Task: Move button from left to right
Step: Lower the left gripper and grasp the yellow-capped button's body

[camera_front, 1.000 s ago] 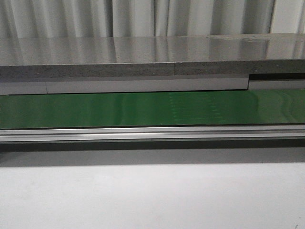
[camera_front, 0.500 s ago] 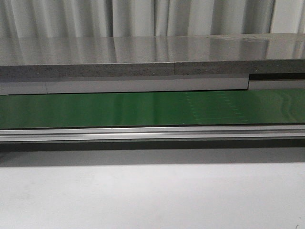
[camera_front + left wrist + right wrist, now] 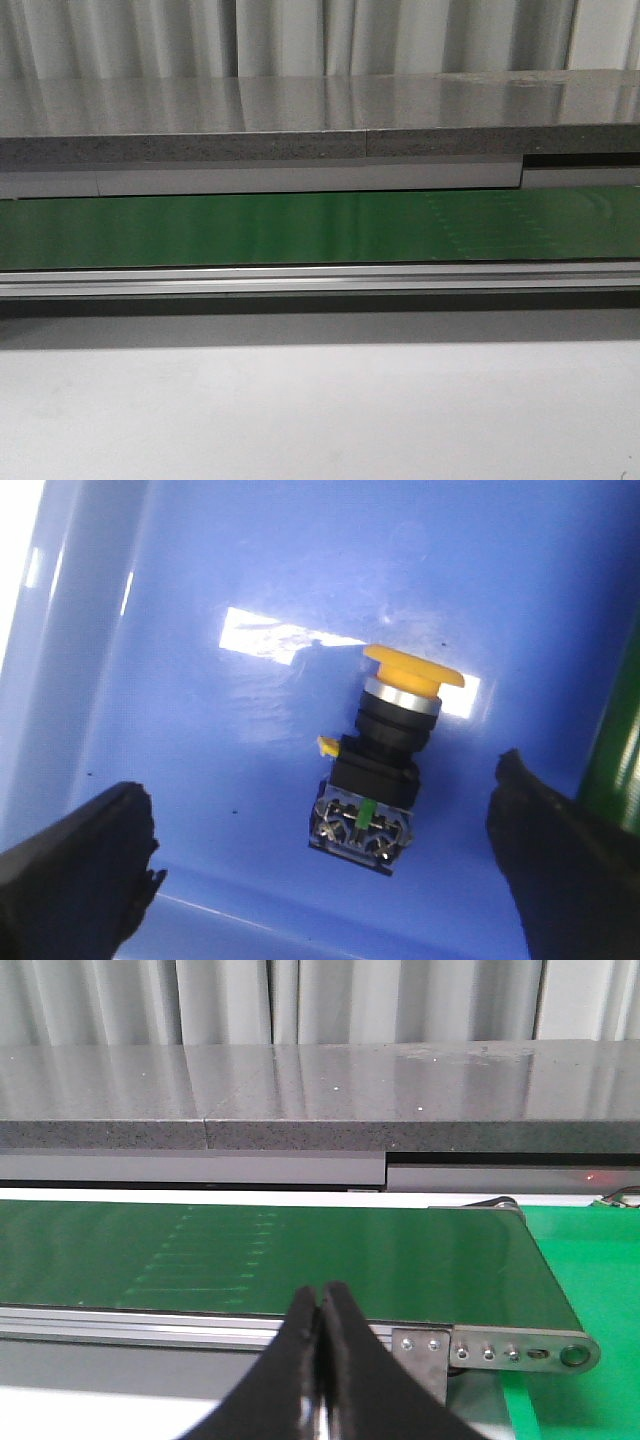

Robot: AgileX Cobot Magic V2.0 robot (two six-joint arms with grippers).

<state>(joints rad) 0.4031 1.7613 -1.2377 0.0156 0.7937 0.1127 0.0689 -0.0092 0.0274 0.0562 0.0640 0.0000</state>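
Left pincer (image 3: pixel 320 865) hangs released over the button (image 3: pixel 377 763), its two black fingers (image 3: pixel 75 865) spread wide to either side and touching nothing. Button lies on its side on the floor of a blue bin (image 3: pixel 200 600), yellow cap pointing away from the fingers, black body nearer them. Right pincer (image 3: pixel 320 1305) is clenched on nothing, fingertips pressed together, in front of the green belt (image 3: pixel 350 1255). From the front, the belt (image 3: pixel 250 228), its metal rail (image 3: pixel 320 278) and the pale counter (image 3: pixel 320 410) show.
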